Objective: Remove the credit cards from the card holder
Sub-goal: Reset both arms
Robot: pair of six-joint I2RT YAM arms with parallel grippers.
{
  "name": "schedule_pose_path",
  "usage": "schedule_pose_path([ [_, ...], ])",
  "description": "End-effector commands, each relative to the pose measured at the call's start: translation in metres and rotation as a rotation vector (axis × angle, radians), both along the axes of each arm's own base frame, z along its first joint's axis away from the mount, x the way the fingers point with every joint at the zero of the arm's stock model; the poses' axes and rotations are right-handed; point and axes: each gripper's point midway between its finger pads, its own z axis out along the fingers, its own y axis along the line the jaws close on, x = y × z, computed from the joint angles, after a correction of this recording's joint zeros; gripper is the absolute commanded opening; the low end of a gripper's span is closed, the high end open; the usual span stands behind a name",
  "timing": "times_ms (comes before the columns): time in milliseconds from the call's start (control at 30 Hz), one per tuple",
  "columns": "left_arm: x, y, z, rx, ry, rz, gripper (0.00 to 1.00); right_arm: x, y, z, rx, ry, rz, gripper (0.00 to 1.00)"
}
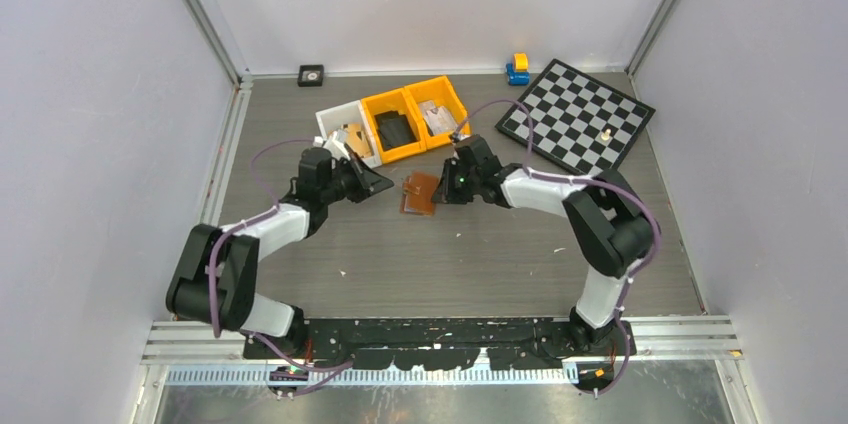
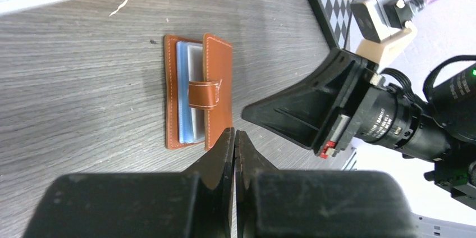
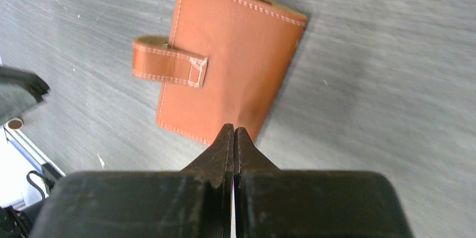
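Observation:
The card holder point(image 1: 420, 193) lies flat on the grey table between my two grippers. In the left wrist view the card holder point(image 2: 216, 89) is reddish-brown, its flap partly raised and its strap point(image 2: 203, 94) crossing the gap. Pale blue and grey credit cards point(image 2: 188, 97) show inside it. My left gripper point(image 2: 234, 132) is shut and empty, just off the holder's near edge. In the right wrist view the card holder point(image 3: 230, 64) shows its plain outer face. My right gripper point(image 3: 234, 129) is shut, tips at the holder's near edge, nothing between them.
Behind the holder stand a white bin point(image 1: 333, 122) and two yellow bins point(image 1: 384, 104) point(image 1: 452, 96) holding small items. A chessboard point(image 1: 577, 114) lies at the back right, with a blue-and-yellow toy point(image 1: 517, 68) beyond it. A small black square object point(image 1: 311, 73) sits by the back wall.

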Motion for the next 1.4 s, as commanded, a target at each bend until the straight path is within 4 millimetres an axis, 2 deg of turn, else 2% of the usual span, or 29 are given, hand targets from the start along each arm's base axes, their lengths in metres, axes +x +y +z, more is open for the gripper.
schedule_pose_path([
  [0,0.003,0.012,0.037,0.054,-0.170,0.039,0.03,0.011,-0.020,0.066,0.012,-0.223,-0.052,0.01],
  [133,-0.002,0.028,0.057,0.117,-0.273,0.087,0.11,0.019,-0.057,0.097,-0.047,-0.374,-0.179,0.01],
  [200,-0.004,0.037,0.062,0.151,-0.320,0.119,0.17,0.017,-0.071,0.113,-0.043,-0.460,-0.217,0.03],
  [267,-0.005,0.046,0.067,0.185,-0.369,0.151,0.25,0.014,-0.088,0.125,-0.053,-0.529,-0.265,0.09],
  [300,-0.006,0.050,0.069,0.200,-0.398,0.166,0.32,0.013,-0.097,0.135,-0.059,-0.567,-0.294,0.14],
  [333,-0.006,0.054,0.071,0.216,-0.418,0.181,0.35,0.014,-0.105,0.137,-0.088,-0.587,-0.315,0.20],
  [367,-0.007,0.059,0.073,0.231,-0.434,0.199,0.52,0.014,-0.114,0.143,-0.119,-0.615,-0.336,0.31],
  [400,-0.007,0.066,0.072,0.259,-0.441,0.231,0.87,0.015,-0.124,0.142,-0.169,-0.629,-0.357,0.47],
  [433,-0.007,0.074,0.074,0.290,-0.452,0.262,0.98,0.017,-0.133,0.141,-0.219,-0.648,-0.372,0.58],
  [500,-0.007,0.095,0.077,0.378,-0.480,0.337,1.00,0.020,-0.152,0.134,-0.342,-0.677,-0.395,0.70],
  [567,-0.007,0.119,0.083,0.466,-0.525,0.431,1.00,0.023,-0.172,0.132,-0.407,-0.703,-0.479,0.76],
  [633,-0.009,0.137,0.087,0.522,-0.573,0.509,1.00,0.021,-0.181,0.128,-0.422,-0.705,-0.479,0.90],
  [667,-0.010,0.143,0.084,0.549,-0.588,0.530,1.00,0.021,-0.182,0.126,-0.398,-0.693,-0.458,0.93],
  [733,-0.008,0.147,0.075,0.586,-0.605,0.529,1.00,0.022,-0.199,0.121,-0.354,-0.653,-0.458,0.93],
  [833,-0.001,0.148,0.062,0.677,-0.593,0.486,1.00,0.025,-0.243,0.119,-0.356,-0.654,-0.549,0.93],
  [933,0.006,0.157,0.046,0.743,-0.563,0.486,1.00,0.024,-0.247,0.115,-0.378,-0.803,-0.498,0.93],
  [1000,0.010,0.164,0.041,0.774,-0.529,0.504,1.00,0.025,-0.259,0.107,-0.408,-0.810,-0.550,0.92],
  [1067,0.012,0.163,0.042,0.780,-0.541,0.498,0.99,0.027,-0.264,0.102,-0.481,-0.804,-0.509,0.92],
  [1133,0.012,0.164,0.044,0.784,-0.557,0.505,0.97,0.027,-0.284,0.089,-0.549,-0.796,-0.588,0.92],
  [1233,0.013,0.168,0.044,0.799,-0.551,0.525,0.97,0.031,-0.298,0.082,-0.543,-0.811,-0.669,0.91],
  [1267,0.014,0.169,0.044,0.803,-0.547,0.530,0.97,0.032,-0.298,0.076,-0.536,-0.794,-0.635,0.88],
  [1367,0.011,0.177,0.044,0.814,-0.530,0.569,0.98,0.034,-0.322,0.069,-0.589,-0.825,-0.731,0.87],
])
